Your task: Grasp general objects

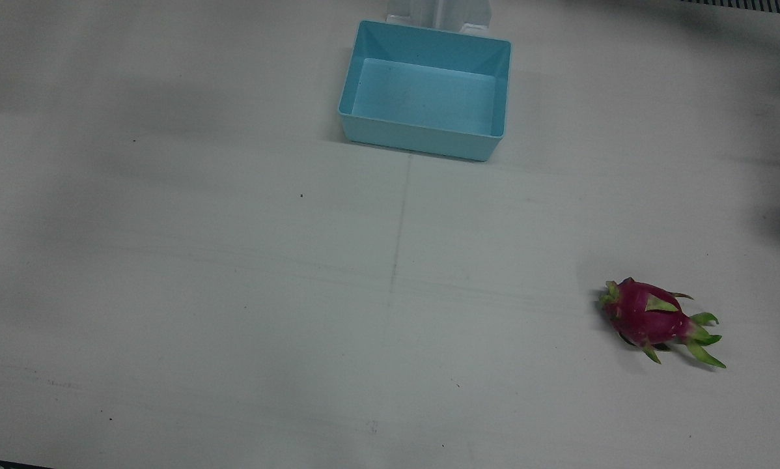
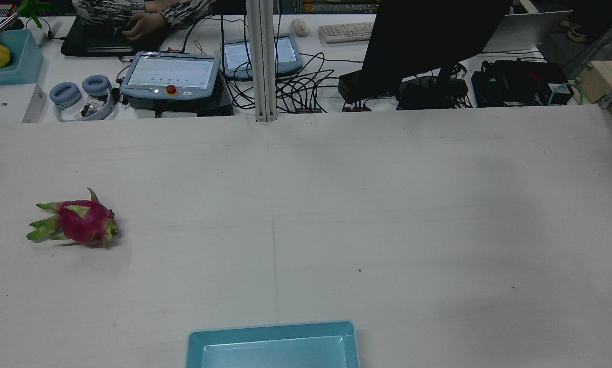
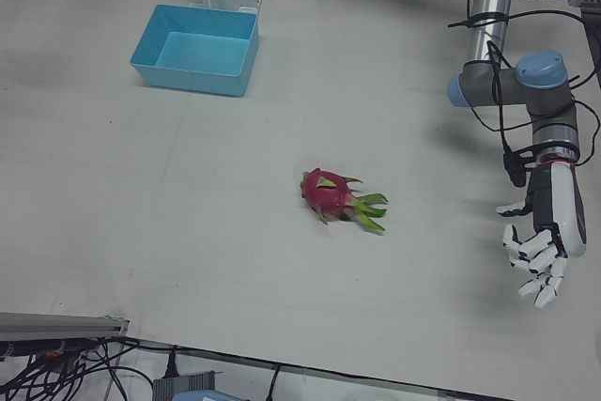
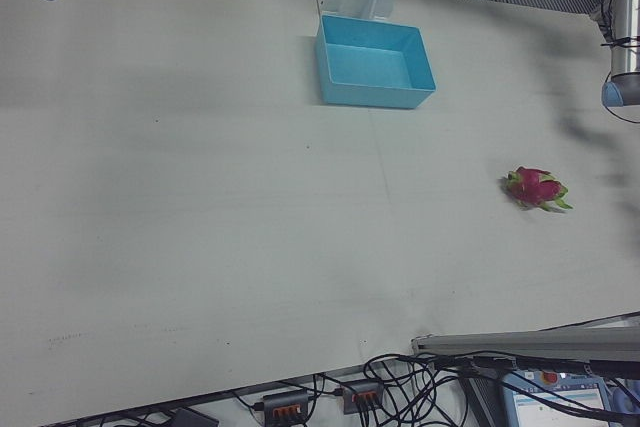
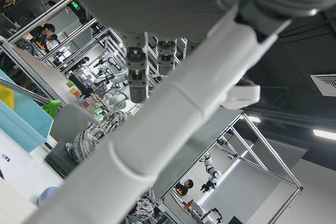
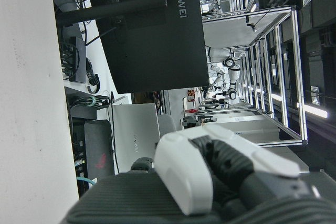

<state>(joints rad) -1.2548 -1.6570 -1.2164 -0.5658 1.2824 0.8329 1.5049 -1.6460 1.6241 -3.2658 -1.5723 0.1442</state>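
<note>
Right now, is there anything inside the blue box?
Nothing is inside the blue box. The front view looks right down into it and shows only its bare blue floor. The dragon fruit lies out on the table, far from the box. No part of the inside is covered.

a magenta dragon fruit with green-tipped scales (image 1: 650,319) is lying on its side, well apart from the light blue plastic bin (image 1: 426,89).

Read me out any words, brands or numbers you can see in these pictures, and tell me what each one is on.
"HUAWEI": on the back of the black monitor, right hand view.
Dark lettering on the white box at the rear view's left edge: cut off, too unclear to read.
Tablet screens behind the table: too small to read.
Nothing readable on the dragon fruit or blue bin.
</note>
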